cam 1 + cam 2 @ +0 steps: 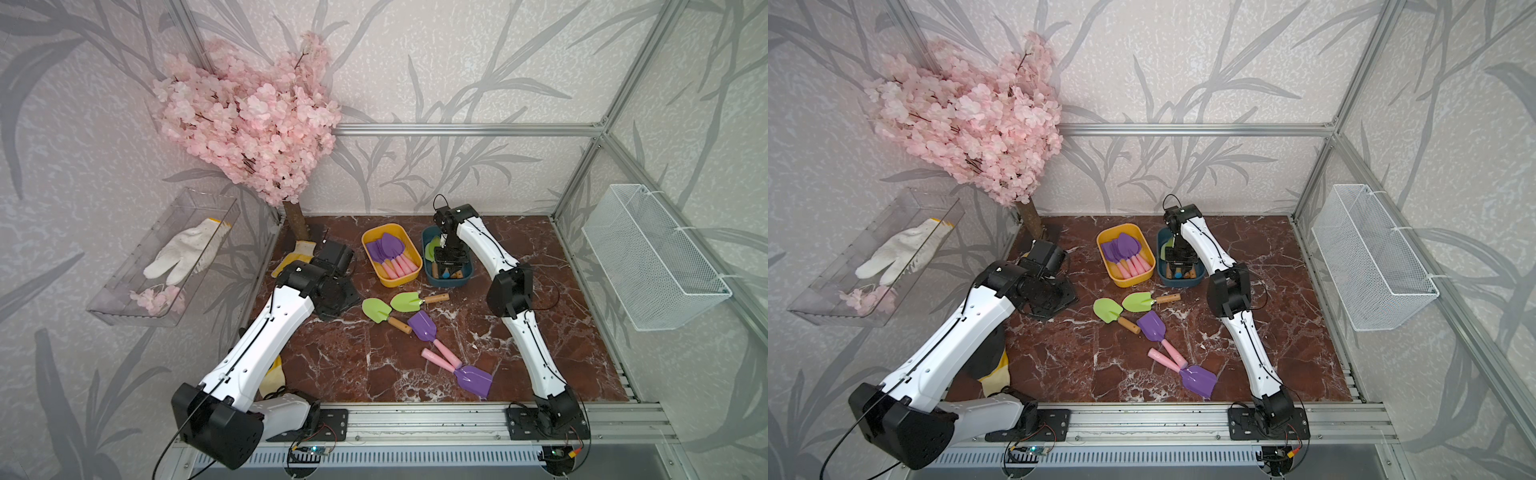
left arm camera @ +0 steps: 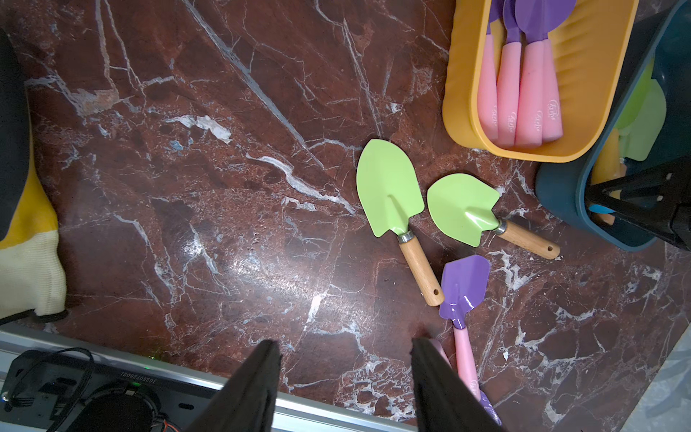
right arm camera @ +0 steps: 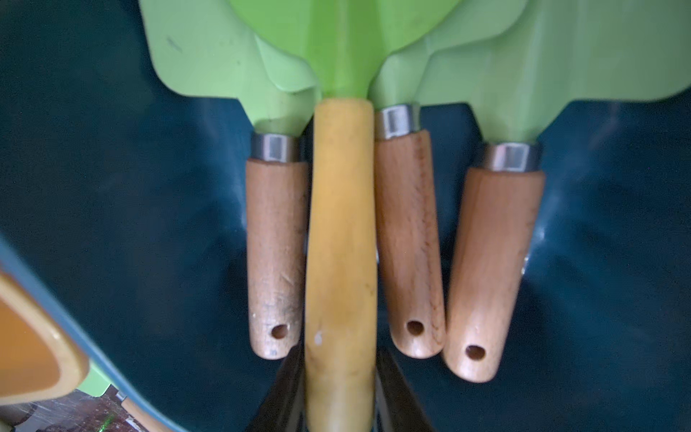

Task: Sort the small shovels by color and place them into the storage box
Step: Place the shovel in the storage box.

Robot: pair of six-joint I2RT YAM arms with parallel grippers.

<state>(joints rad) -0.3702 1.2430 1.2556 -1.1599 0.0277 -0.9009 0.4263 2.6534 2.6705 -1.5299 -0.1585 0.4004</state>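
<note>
One yellow-handled shovel (image 3: 341,224) tight in right gripper (image 3: 338,377), inside teal tub (image 3: 112,187); left gripper (image 2: 346,346) spread, empty.

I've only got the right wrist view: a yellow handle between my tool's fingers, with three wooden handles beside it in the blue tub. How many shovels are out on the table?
Observer: Four lie loose on the table, in front of the tubs: a green shovel, a second green shovel, a purple shovel and a second purple shovel.
Operator: And what is the left tool doing?
Observer: The left tool hangs open above the table and holds nothing. All four loose shovels show in its wrist view.
</note>
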